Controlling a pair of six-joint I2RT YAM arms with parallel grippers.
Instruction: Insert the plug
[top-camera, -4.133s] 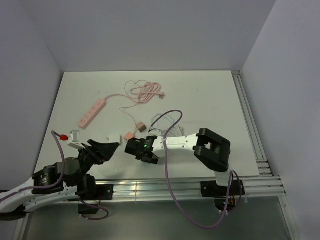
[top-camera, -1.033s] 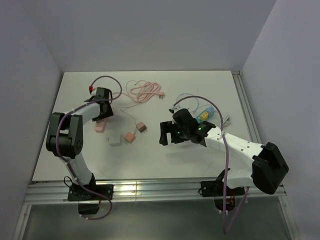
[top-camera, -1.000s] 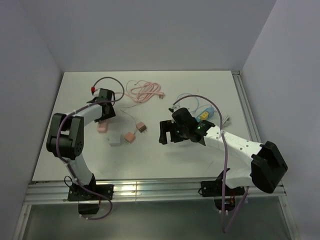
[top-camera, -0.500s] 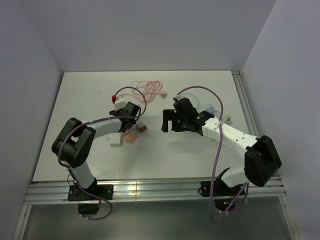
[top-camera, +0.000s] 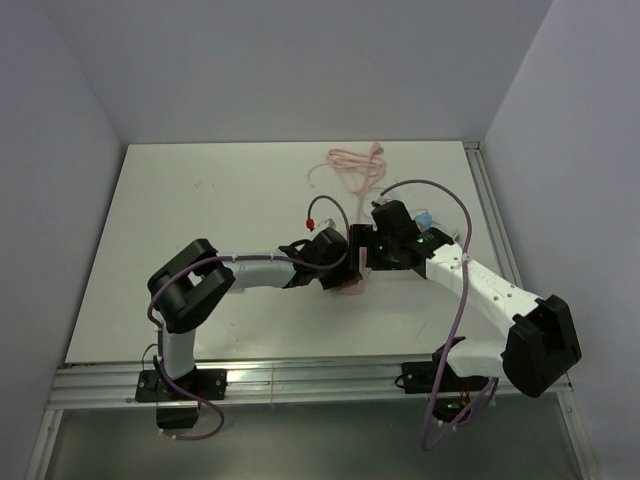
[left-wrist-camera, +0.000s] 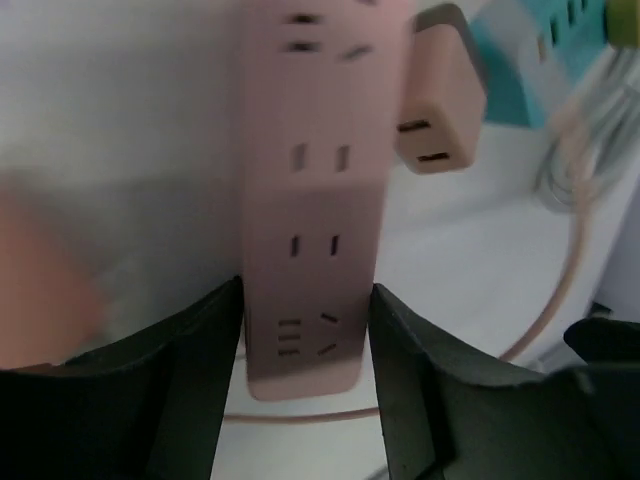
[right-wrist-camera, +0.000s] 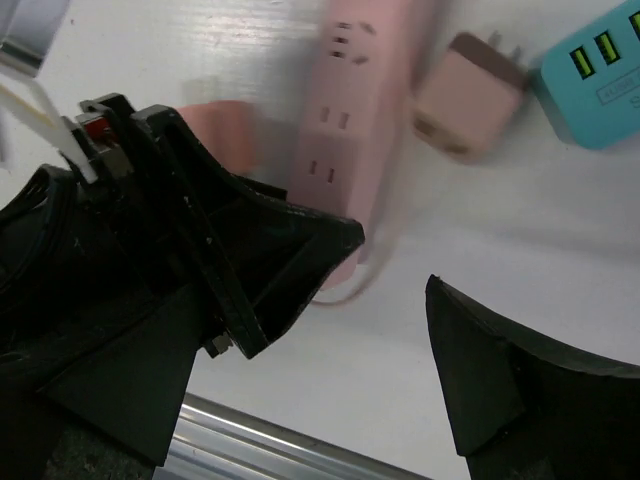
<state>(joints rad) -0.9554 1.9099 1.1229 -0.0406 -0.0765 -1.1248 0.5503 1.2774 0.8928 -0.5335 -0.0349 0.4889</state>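
Both arms are reaching in over the tabletop (top-camera: 200, 220), and their tools are meeting just right of centre, the left one at 9 o'clock of the right one. The left tool (left-wrist-camera: 305, 292) is gripping the pink power strip (left-wrist-camera: 312, 170). From its wrist, the two dark fingers (left-wrist-camera: 190, 380) are pressing against the long sides of the strip's near end. The strip is running away from them toward 12 o'clock, lying flat with its sockets facing up.

The right tool (right-wrist-camera: 395, 258) is hanging wide open over the same spot. Its fingers are spread well apart, with the left tool's dark finger, the strip's near end, bare tabletop and a thin pink cord (right-wrist-camera: 345, 290) showing between them.

The plug (right-wrist-camera: 468, 95), a small pink block with metal prongs, is lying loose on the tabletop. It is sitting just beside the strip at the strip's 3 o'clock, in no socket and in neither tool, with its prongs pointing toward 1 o'clock in the right wrist view. It is resting between the pink strip and a teal power strip (right-wrist-camera: 590, 75) further out at 3 o'clock. Some white cables (left-wrist-camera: 590, 130) are lying near the teal one. From overhead, a pink coil (top-camera: 355, 165) is lying at 12 o'clock of the tools, near the tabletop's far edge.
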